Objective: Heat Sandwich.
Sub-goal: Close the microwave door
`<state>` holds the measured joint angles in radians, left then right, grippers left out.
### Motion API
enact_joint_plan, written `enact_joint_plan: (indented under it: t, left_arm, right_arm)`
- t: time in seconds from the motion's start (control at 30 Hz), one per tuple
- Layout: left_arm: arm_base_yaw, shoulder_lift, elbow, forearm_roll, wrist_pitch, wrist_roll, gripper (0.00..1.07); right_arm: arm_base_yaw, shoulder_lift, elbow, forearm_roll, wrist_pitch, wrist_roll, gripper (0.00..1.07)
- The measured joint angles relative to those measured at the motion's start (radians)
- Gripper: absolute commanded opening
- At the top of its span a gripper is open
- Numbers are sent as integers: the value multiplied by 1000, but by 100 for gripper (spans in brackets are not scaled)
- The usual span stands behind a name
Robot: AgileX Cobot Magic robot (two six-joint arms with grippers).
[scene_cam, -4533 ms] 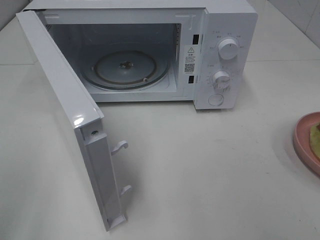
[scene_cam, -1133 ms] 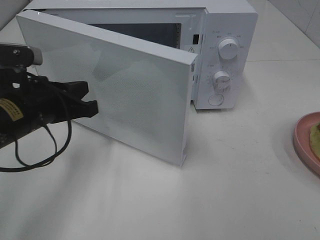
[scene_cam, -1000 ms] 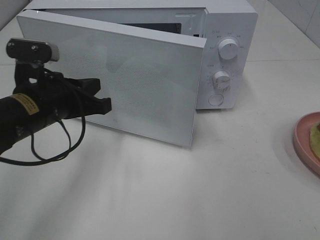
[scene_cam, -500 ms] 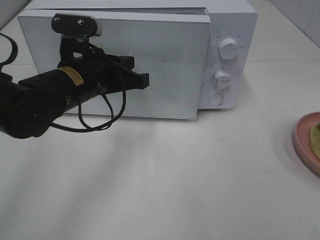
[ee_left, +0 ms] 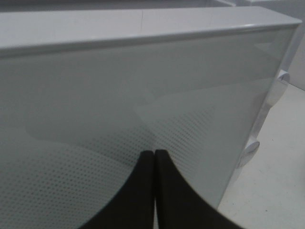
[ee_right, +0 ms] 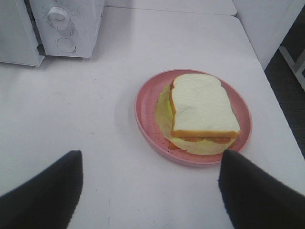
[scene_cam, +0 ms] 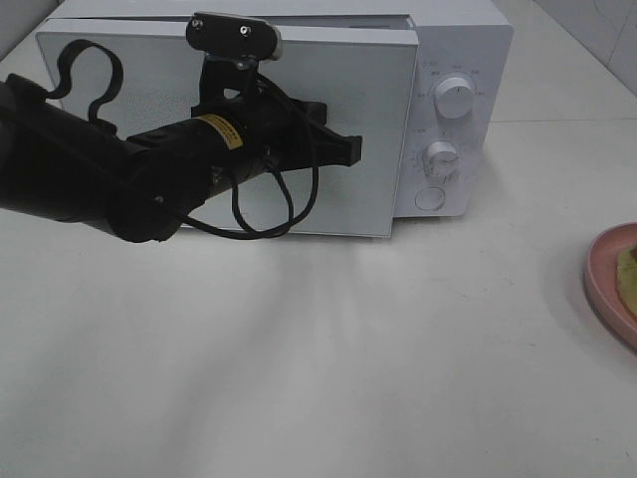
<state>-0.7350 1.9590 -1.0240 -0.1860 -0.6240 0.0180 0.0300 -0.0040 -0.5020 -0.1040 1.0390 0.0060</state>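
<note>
Door of the microwave now lies almost flush with the front, vs wide open a few seconds back and nearly shut already a second ago; the cavity no longer shows. Left gripper has moved in from the 9 o'clock edge to mid-door, fingers pressed together, tips against the dotted door glass. Its black arm and looped cable cover most of the door's lower half. Right gripper hangs above the table at 3 o'clock, fingers spread wide, holding nothing. Sandwich sits on the pink plate just beyond those fingers, plate half cut off by the 3 o'clock frame edge in the high view. Bare tabletop from 6 o'clock to the microwave's front. Two knobs and round button unobstructed at 1 o'clock.
</note>
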Motion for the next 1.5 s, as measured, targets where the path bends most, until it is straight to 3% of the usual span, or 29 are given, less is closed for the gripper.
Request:
enact_joint_plan:
  t: [0.37,0.73,1.5]
  left_arm:
    - [-10,58,-109,-1,68,9,0]
    - [-6,132,-263,-24,177,72,0]
    - [-9,134,-276,-27,218,75,0]
  right_arm:
    - [0,0,0,0,0,0,76]
    - [0,0,0,0,0,0,76]
    - [0,0,0,1,0,0,76]
